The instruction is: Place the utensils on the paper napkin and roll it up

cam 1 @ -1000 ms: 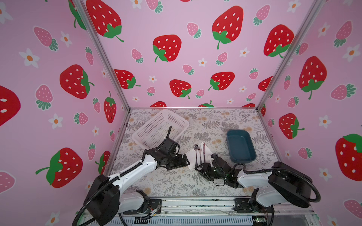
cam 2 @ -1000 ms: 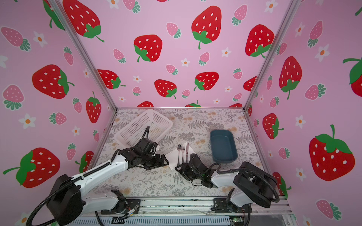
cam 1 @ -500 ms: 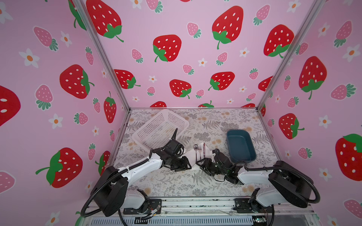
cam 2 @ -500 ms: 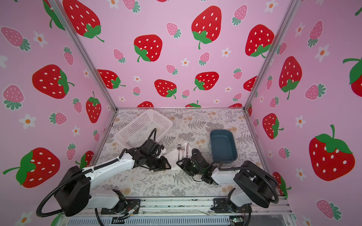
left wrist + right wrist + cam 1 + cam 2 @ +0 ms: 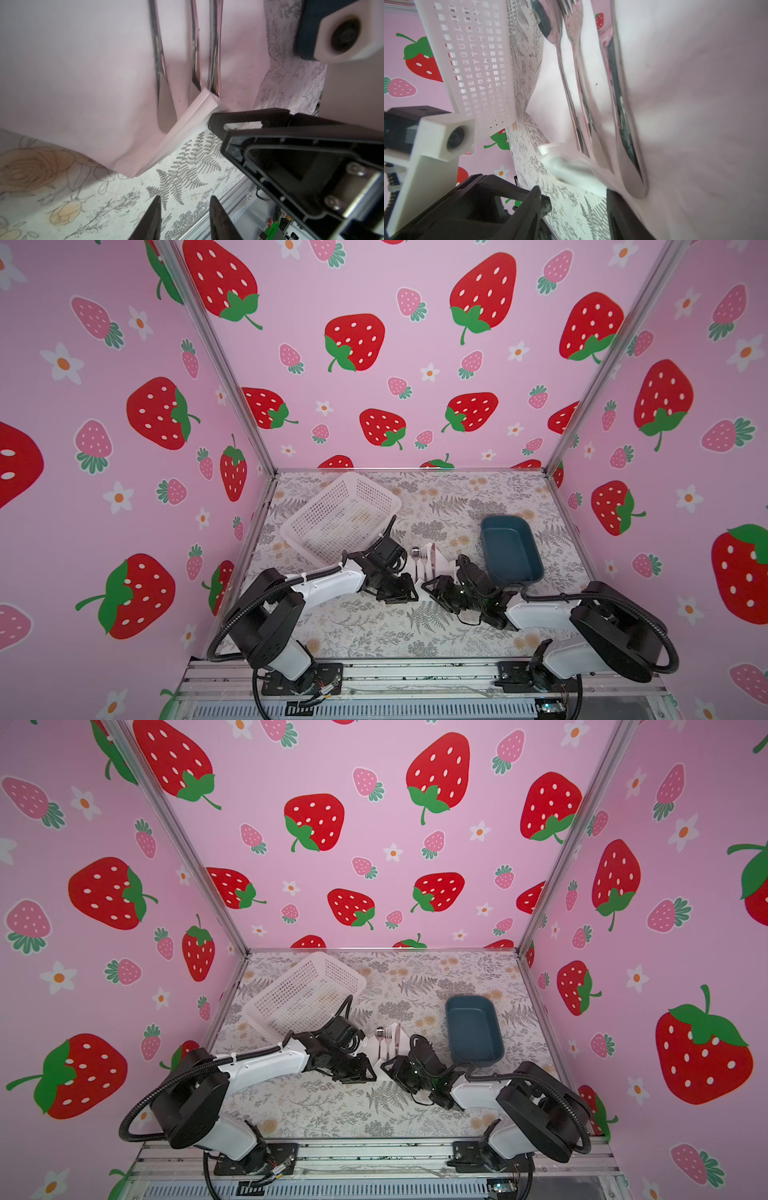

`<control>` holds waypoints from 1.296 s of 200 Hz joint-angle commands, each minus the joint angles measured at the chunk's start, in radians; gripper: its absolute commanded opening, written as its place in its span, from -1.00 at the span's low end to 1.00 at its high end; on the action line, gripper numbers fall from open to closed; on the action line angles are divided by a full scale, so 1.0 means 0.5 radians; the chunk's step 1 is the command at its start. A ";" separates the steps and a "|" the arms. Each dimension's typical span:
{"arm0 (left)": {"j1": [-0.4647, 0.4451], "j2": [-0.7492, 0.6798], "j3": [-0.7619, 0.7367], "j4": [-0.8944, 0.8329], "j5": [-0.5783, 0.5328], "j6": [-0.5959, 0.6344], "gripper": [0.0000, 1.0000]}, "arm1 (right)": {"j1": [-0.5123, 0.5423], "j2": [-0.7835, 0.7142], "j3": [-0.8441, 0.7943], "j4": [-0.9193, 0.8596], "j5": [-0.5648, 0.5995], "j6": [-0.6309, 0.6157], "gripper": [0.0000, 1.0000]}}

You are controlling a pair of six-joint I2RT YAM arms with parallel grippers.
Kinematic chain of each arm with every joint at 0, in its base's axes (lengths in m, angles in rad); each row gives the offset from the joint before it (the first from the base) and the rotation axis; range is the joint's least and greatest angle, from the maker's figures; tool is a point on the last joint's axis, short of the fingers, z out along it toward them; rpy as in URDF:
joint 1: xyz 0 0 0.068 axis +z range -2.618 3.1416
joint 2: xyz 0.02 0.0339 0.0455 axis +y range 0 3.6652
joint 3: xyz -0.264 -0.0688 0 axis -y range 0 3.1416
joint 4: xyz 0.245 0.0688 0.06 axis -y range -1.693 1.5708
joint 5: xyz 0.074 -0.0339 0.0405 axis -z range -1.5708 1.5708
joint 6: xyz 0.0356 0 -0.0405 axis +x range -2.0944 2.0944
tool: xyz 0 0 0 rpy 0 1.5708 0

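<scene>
You had the pink strawberry walls closing in three sides of the floral tablecloth. On that cloth the white perforated basket stood toward the back left and the dark blue tray to the right, well apart from it. Your left arm and right arm both reached in low toward the middle, their grippers close together.

Between basket and tray lay the paper napkin, flat on the cloth except at its near edge. That edge was turned up in a narrow fold against the handle ends. The utensils rested on it side by side, handles toward the grippers: spoon, fork and knife, close but not crossed.

Your left gripper sat just short of the napkin, its fingers a narrow gap apart with only bare cloth between them, holding nothing. Your right gripper had its fingertips at the folded edge. The sheet lay over one finger in the right wrist view, and I couldn't tell whether that gripper pinched the paper.
</scene>
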 commanded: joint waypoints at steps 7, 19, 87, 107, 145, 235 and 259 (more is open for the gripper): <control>-0.010 0.066 0.115 0.004 -0.053 0.004 -0.21 | -0.009 -0.127 0.013 -0.206 0.065 -0.106 0.06; -0.012 0.092 0.125 0.017 -0.057 0.003 -0.21 | -0.010 -0.177 0.045 -0.334 0.093 -0.173 0.06; -0.010 0.197 0.215 0.035 -0.069 0.017 -0.21 | -0.020 -0.332 0.210 -0.849 0.238 -0.616 0.08; -0.010 0.205 0.233 0.021 -0.076 0.031 -0.20 | -0.020 -0.326 0.337 -1.090 0.328 -0.920 0.09; -0.010 0.201 0.242 -0.007 -0.083 0.038 -0.20 | -0.021 -0.198 0.506 -1.319 0.369 -1.462 0.09; -0.011 0.186 0.255 -0.047 -0.088 0.050 -0.21 | -0.029 -0.247 0.414 -1.048 0.199 -2.100 0.09; -0.010 0.182 0.264 -0.051 -0.085 0.048 -0.21 | -0.033 -0.136 0.439 -0.998 0.123 -2.156 0.06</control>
